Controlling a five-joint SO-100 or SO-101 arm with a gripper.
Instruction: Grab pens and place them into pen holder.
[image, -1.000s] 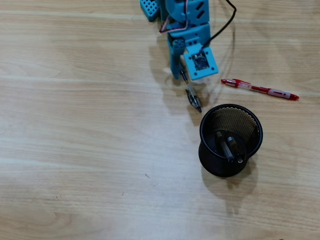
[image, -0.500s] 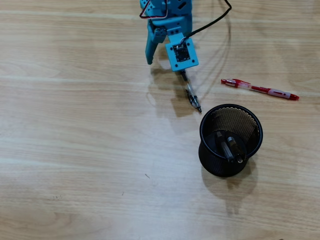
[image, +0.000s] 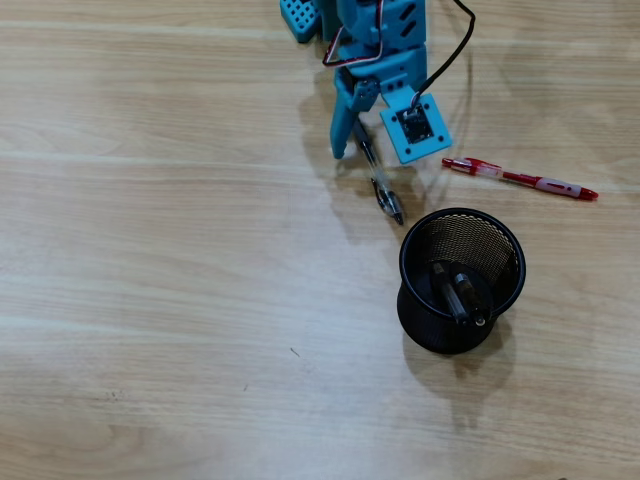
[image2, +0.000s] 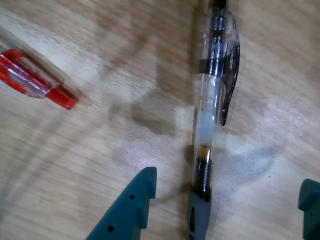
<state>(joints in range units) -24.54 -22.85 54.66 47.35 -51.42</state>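
Above the clear-barrelled pen my hand is spread, one teal finger to the left of the barrel in the wrist view and the other only just showing at the right edge, so the pen lies between them with nothing pinched yet. Half a second ago I had swung off to the left in the overhead view, with the pen poking out from under my camera block; a second ago I sat about where I am now. So I have swung back over it, and the pen has not shifted on the worktop through any of that. It lies slantwise just up and left of the pen holder, its lower tip near the rim but not touching as far as I can see.

I read this wobble as lining up rather than progress: the pen is straddled again, closer to my left finger than my right, and the next step looks like lowering and closing on the grey grip section.

Inside the holder I can make out at least one dark pen leaning; how many are in there I cannot tell. The red pen lies untouched to the right, well clear of my hand.
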